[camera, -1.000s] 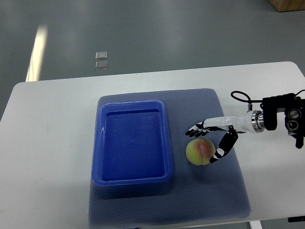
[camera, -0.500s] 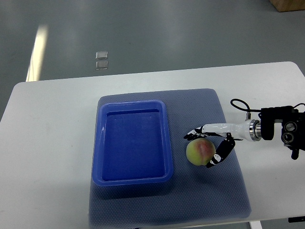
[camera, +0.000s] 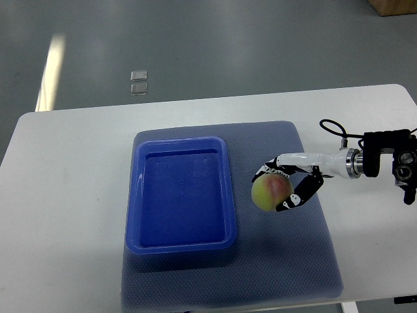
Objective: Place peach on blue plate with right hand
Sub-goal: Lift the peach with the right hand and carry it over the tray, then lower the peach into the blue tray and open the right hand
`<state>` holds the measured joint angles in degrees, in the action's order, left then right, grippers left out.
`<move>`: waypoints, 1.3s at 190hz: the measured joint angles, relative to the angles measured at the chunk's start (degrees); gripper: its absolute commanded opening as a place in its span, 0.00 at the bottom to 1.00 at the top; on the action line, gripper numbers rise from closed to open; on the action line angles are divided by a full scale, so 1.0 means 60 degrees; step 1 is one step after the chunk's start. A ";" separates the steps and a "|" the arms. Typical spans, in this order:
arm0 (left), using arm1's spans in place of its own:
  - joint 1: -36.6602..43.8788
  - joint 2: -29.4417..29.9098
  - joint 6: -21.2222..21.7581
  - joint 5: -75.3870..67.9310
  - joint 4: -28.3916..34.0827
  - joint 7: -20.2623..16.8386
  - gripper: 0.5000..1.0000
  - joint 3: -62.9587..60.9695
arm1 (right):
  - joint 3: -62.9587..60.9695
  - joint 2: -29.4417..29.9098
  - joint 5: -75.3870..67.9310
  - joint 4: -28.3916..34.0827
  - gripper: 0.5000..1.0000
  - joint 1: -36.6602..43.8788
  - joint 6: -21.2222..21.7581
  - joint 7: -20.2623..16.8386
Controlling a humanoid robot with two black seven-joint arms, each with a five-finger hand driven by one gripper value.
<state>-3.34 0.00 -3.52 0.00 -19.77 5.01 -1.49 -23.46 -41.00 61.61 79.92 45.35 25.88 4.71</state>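
Peach (camera: 270, 193): yellow-green with a red blush, lay over the mat (camera: 306, 248) just right of the plate (camera: 182, 244), apart from its rim. Right hand (camera: 290, 184): entered from the right of the plate, fingers (camera: 292, 199) curled round the peach, gripping it from its right side. Plate: blue, rectangular, deep-walled, sat on the mat. Mat: grey-blue, spread on the desk (camera: 65, 195). Desk: white. Left hand: out of view.

Only bare mat (camera: 273, 150) lies between my hand (camera: 280, 186) and the blue plate (camera: 181, 244) to its left; just its raised rim intervenes.
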 measured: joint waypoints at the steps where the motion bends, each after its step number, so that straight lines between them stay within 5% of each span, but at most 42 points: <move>1: 0.0000 0.0000 0.0000 0.0000 0.0000 0.0000 1.00 -0.0001 | -0.0024 -0.0019 -0.0044 0.0014 0.00 0.0025 0.0033 -0.0001; 50: 0.0001 0.0000 0.0003 0.0000 -0.0007 0.0000 1.00 -0.0002 | -0.0518 -0.1283 -0.1760 0.0226 0.00 0.2756 0.1328 -0.0074; 94: 0.0001 0.0000 -0.0013 0.0000 -0.0016 0.0000 1.00 -0.0002 | -0.0382 -0.1133 -0.2102 0.0192 0.00 0.4031 0.1521 -0.0110; 164: 0.0000 0.0000 -0.0011 0.0003 -0.0013 -0.0003 1.00 0.0004 | 0.0598 0.2331 -0.1817 -0.1478 0.00 0.4078 0.0803 -0.0128; 247: 0.0000 0.0000 0.0002 0.0017 0.0083 -0.0003 1.00 0.0011 | 0.1941 0.5811 -0.0236 -0.4212 0.14 0.3304 -0.0041 -0.0090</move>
<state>-3.34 0.00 -3.51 0.10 -19.27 5.00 -1.42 -11.82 -6.13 60.19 54.65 65.17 25.63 4.17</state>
